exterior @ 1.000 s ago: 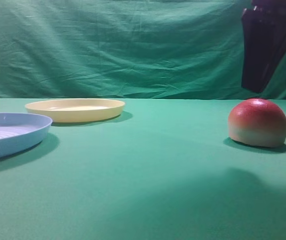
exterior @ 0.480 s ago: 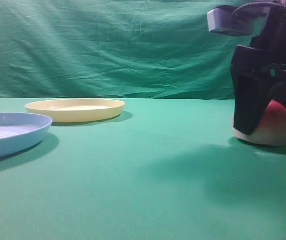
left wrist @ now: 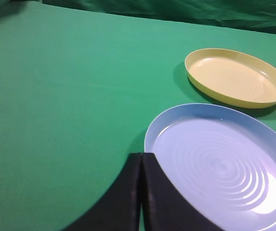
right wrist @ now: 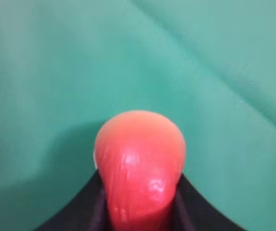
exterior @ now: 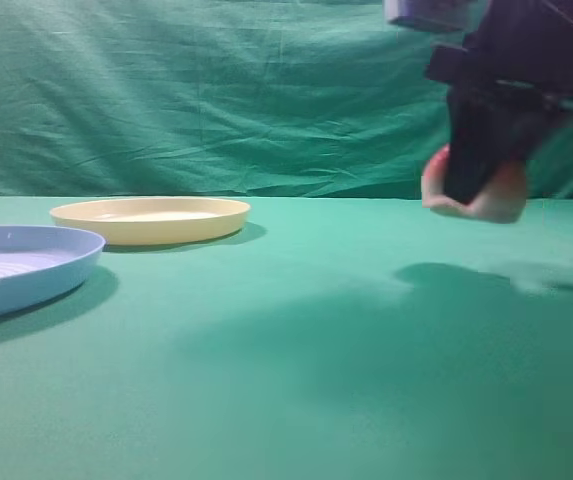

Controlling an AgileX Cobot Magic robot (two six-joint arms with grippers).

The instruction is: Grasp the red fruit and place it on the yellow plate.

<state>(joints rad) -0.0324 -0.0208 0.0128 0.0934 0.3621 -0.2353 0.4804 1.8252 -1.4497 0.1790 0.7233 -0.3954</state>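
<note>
Starting at the left, the light blue plate lies on the green cloth, its ridged inside facing up. In the left wrist view, the left gripper has its two dark fingers pressed together with nothing between them; their tips touch or nearly touch the near rim of the blue plate. Beyond those fingertips, past the blue plate and close to its far rim, sits the yellow plate, with nothing on it.

Far to the right, well apart from both plates, the right gripper hangs above the cloth. Its dark fingers are clamped on the red fruit, one on each side. The fruit is lifted clear of the cloth, with its shadow lying below it. In the right wrist view the fruit sticks out beyond the fingertips, red and glossy, squeezed between the two pads.
</note>
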